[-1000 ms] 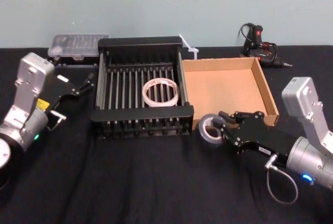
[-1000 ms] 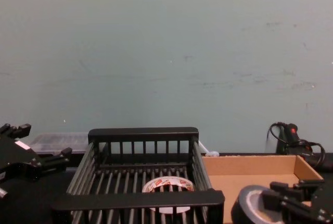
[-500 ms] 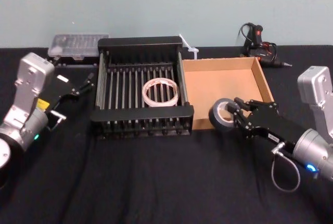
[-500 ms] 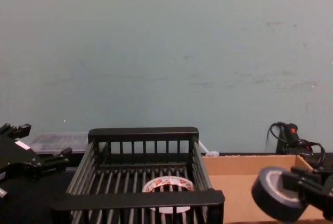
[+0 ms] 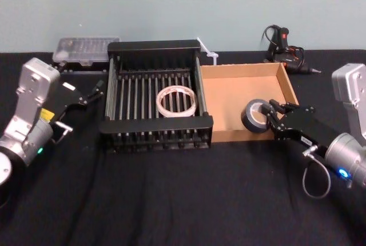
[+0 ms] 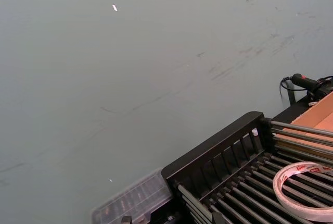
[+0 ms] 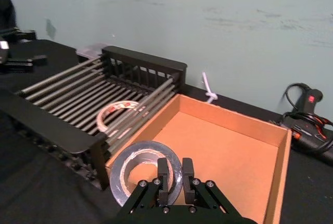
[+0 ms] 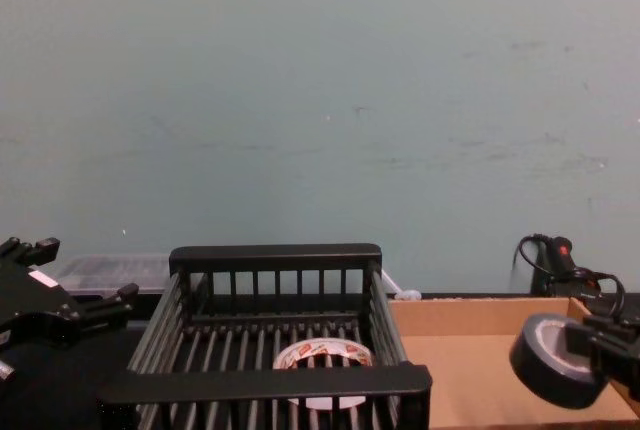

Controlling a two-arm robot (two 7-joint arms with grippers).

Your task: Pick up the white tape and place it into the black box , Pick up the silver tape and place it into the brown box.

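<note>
The white tape (image 5: 176,101) with red print lies flat on the slatted floor of the black box (image 5: 154,46); it also shows in the right wrist view (image 7: 117,114) and the chest view (image 8: 322,355). My right gripper (image 5: 273,118) is shut on the rim of the silver tape (image 5: 256,116), holding the roll on edge in the air over the front part of the brown box (image 5: 229,97). In the right wrist view the fingers (image 7: 164,174) pinch the silver tape (image 7: 145,174) above the tray's near wall. My left gripper (image 5: 94,91) stands open left of the black box, holding nothing.
A clear plastic case (image 5: 86,48) sits behind the black box at back left. A black glue gun (image 5: 283,43) with its cable lies behind the brown box. A white plastic strip (image 5: 207,51) sticks up between the two boxes. Black cloth covers the table.
My right gripper has carried the silver tape from in front of the brown box back and right, over the tray. The left arm has stayed still.
</note>
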